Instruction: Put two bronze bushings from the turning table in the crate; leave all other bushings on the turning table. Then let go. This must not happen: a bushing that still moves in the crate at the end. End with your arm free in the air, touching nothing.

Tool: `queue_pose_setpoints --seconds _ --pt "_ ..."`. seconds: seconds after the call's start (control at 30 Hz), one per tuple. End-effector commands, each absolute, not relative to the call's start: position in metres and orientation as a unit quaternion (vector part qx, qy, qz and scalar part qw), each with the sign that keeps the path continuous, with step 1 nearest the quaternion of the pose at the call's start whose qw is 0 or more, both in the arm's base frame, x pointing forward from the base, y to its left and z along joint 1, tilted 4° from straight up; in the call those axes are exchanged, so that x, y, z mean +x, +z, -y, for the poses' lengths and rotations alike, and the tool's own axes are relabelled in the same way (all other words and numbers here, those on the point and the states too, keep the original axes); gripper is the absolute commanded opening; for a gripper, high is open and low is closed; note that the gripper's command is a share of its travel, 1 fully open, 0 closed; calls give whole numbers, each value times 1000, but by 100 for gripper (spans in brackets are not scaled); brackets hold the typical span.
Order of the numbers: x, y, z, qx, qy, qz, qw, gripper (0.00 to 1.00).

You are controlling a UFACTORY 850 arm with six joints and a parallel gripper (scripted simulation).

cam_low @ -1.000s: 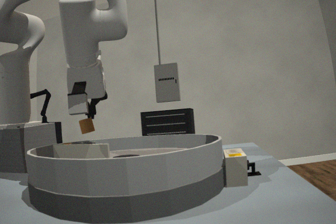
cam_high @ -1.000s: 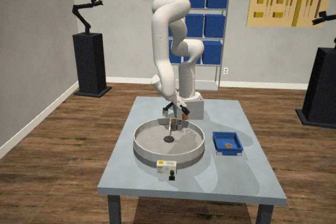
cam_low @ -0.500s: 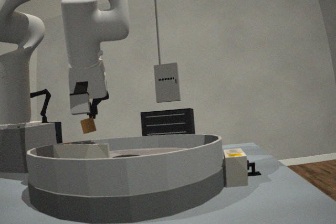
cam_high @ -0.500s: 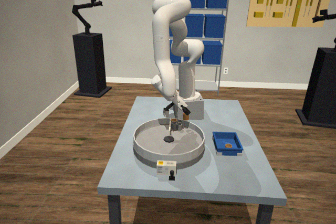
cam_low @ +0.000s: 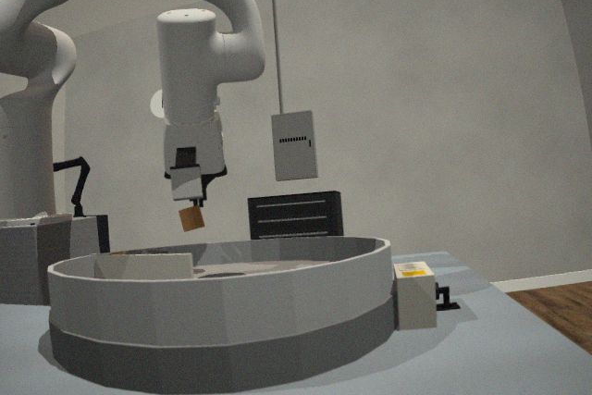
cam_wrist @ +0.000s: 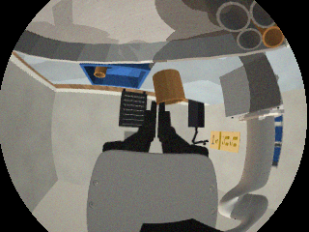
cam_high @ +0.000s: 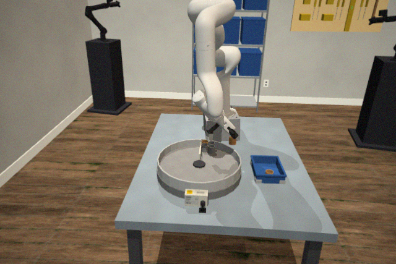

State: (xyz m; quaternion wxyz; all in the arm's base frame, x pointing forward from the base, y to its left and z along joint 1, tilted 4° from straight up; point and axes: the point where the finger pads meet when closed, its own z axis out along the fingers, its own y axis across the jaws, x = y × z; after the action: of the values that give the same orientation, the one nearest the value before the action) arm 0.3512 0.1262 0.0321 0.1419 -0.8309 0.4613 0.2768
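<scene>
My gripper (cam_high: pixel 232 135) (cam_low: pixel 195 202) (cam_wrist: pixel 157 109) is shut on a bronze bushing (cam_high: pixel 232 141) (cam_low: pixel 191 218) (cam_wrist: pixel 169 87), pinching its wall. It holds the bushing in the air above the far right rim of the round grey turning table (cam_high: pixel 180 178) (cam_low: pixel 215 295). On the turning table, at the back, stand several dark bushings (cam_high: pixel 211 146) (cam_wrist: pixel 232 15) and one more bronze bushing (cam_high: pixel 203 141) (cam_wrist: pixel 273 37). The blue crate (cam_high: pixel 268 176) (cam_wrist: pixel 131 75) sits on the table to the right of the turning table, with one bronze bushing (cam_high: pixel 269 171) (cam_wrist: pixel 99 72) inside it.
A white control box (cam_high: pixel 195 197) (cam_low: pixel 414 292) stands against the turning table's front. A dark disc (cam_high: pixel 198 164) marks the turning table's centre, and a white divider plate (cam_low: pixel 143 265) stands inside its rim. The arm's grey base block (cam_high: pixel 237 124) is behind the turning table.
</scene>
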Motion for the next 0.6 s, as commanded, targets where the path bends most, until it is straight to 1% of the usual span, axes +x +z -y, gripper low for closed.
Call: queue_pose_setpoints --seconds 0.0,0.1,0.17,0.27,0.57 --pt "364 29 -166 -831 276 -462 142 0" --pt "371 27 -190 -831 276 -462 142 0" --pt "371 27 -190 -831 276 -462 142 0" --pt "380 25 -224 -831 276 -462 142 0" --pt "399 21 -293 -831 276 -462 142 0"
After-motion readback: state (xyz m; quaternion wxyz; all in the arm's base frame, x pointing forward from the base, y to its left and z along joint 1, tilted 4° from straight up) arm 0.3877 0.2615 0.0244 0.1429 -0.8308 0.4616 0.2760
